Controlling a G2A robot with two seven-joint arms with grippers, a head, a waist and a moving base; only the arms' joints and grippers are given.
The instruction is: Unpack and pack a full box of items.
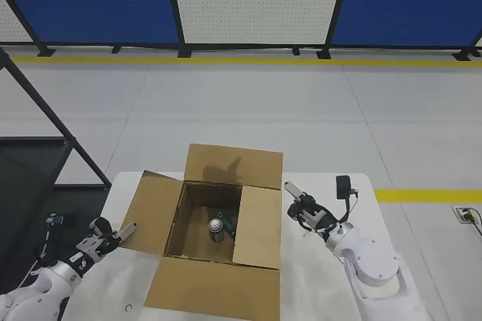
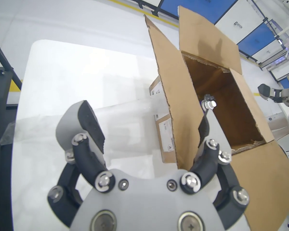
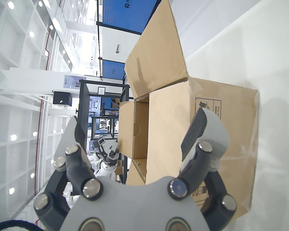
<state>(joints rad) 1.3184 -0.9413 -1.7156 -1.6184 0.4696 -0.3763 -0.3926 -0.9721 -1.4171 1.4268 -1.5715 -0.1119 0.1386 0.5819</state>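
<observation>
White and smooth, with rounded corners, one surface (image 1: 313,188) carries all the task items.

One brown corrugated cardboard box (image 1: 257,225) (image 2: 178,90) (image 3: 168,121) stands near the middle of the surface. It is rectangular with plain matte walls. Three of the four top flaps are open:
- The far flap stands up.
- The left flap and the near flap splay outward.
- The right flap is folded inward over part of the opening.

The torn flap edges show the fluted core. White labels are stuck to the left outer wall, and the right outer wall carries printed handling symbols.

Two end effectors are present, one on each side of the box. Each has two light grey fingers with black ribbed pads, mounted on black links.
- Left end effector (image 1: 127,230) (image 2: 147,111): fingers spread wide, holding nothing. It sits at the outer edge of the left flap, and its wrist view shows that edge between the fingers. Contact cannot be judged.
- Right end effector (image 1: 292,193) (image 3: 138,116): fingers spread wide, holding nothing. It sits just beside the right wall, near the far corner.

An upright can and a green item beside it are on the box floor. The can is small and round, with a pale cap. Its body is too small to describe further.
</observation>
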